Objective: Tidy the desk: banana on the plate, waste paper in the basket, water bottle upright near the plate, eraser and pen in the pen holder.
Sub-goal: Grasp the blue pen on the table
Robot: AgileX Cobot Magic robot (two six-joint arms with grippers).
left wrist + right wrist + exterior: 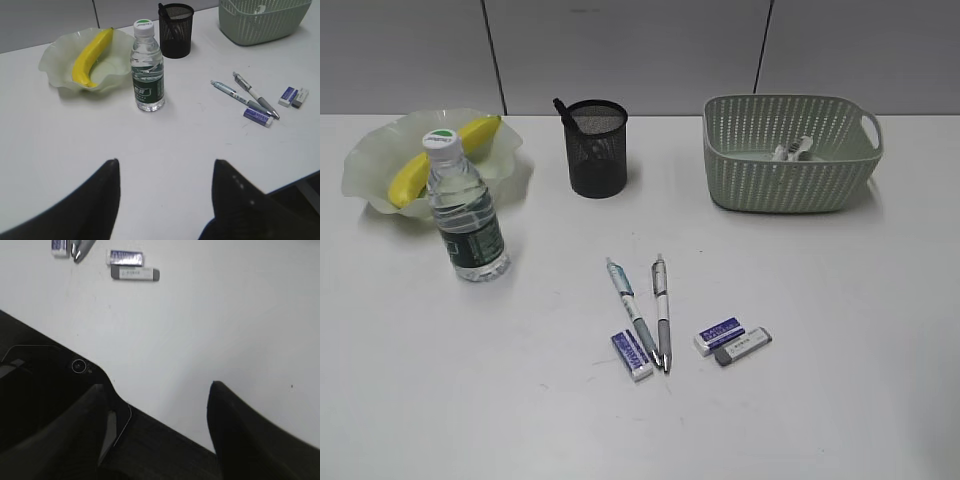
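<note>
Pens and erasers are what remain loose on the table [840, 400]: two pens [642, 312] lie side by side near the middle, one eraser [631, 355] touching their tips on the left, two more erasers [732, 338] just beside them on the right. All look light and stiff; the pens are slim and likely to roll, so a pinch across the barrel seems best, the erasers across their short sides. The pen holder [597, 147] stands behind them, already holding one dark item. The banana [92, 56] lies in the plate [52, 65], the water bottle [148, 66] stands upright just in front of it, and waste paper [791, 150] sits in the basket [790, 180]. Nothing blocks the pens. The left end effector [165, 175] hangs part open and the right end effector [155, 405] open, both empty.
</note>
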